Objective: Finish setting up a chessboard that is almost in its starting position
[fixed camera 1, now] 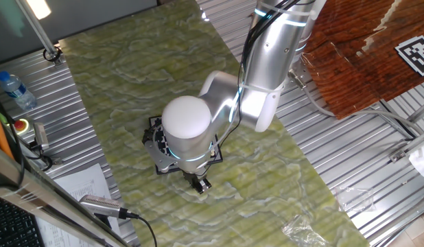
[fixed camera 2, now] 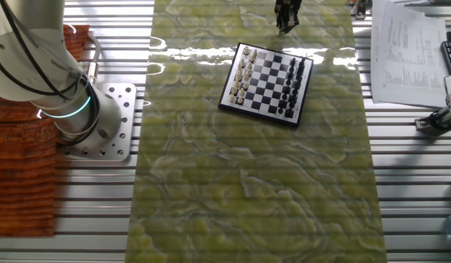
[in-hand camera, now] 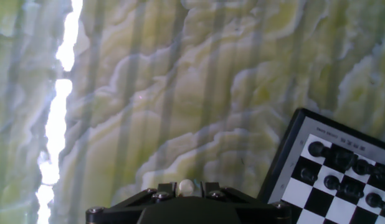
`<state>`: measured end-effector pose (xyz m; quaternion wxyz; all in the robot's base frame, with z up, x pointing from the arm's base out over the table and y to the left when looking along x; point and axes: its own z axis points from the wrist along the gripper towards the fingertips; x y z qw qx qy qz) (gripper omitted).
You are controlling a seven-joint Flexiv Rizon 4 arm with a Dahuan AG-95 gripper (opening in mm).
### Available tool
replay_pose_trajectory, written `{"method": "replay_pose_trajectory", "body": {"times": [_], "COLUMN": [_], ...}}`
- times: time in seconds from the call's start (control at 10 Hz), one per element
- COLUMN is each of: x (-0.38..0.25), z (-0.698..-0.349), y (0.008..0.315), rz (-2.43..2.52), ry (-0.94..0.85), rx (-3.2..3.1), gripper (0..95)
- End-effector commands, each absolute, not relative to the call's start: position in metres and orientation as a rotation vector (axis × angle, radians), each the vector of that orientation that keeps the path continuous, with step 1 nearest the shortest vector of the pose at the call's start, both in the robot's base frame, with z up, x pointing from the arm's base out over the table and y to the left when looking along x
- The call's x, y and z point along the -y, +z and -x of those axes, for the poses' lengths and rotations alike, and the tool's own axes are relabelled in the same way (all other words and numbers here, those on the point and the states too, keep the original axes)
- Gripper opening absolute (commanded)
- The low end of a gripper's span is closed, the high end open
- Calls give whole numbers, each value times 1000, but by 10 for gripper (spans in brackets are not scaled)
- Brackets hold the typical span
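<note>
— Marbling everywhere, was it?

— Yes, a green marbled mat [fixed camera 2: 247,183] ran down the metal table [fixed camera 2: 408,190]. On the left stood the arm's base [fixed camera 2: 72,117]; the chessboard [fixed camera 2: 268,74] lay towards the far end of the mat, cream pieces on its left side, dark ones on its right.

— And the gripper [fixed camera 2: 287,17]?

— Beyond the board's far edge, over bare mat. A cream piece [in-hand camera: 187,185] sat between the jaws, which looked closed on it.

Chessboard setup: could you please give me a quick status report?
Gripper off the board, over the green mat; open or shut unclear. Chessboard flat, cream and dark rows on opposite sides. Nothing visibly in the way.
</note>
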<state>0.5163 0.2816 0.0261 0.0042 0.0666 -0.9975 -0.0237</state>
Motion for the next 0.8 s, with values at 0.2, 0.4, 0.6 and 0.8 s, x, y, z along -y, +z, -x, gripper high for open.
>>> {"method": "replay_pose_trajectory", "body": {"times": [0.2,0.4,0.6,0.8], "x": [-284,-284,-284,-284], "z": [-516,-516,-516,-516], "y": [25,21,21,21], "rz": [-194,-180,-174,-167], "ry": [-91,-91,-89,-89], "rx": [3128,3131,3132,3131], "gripper": [380,380,190,190]}}
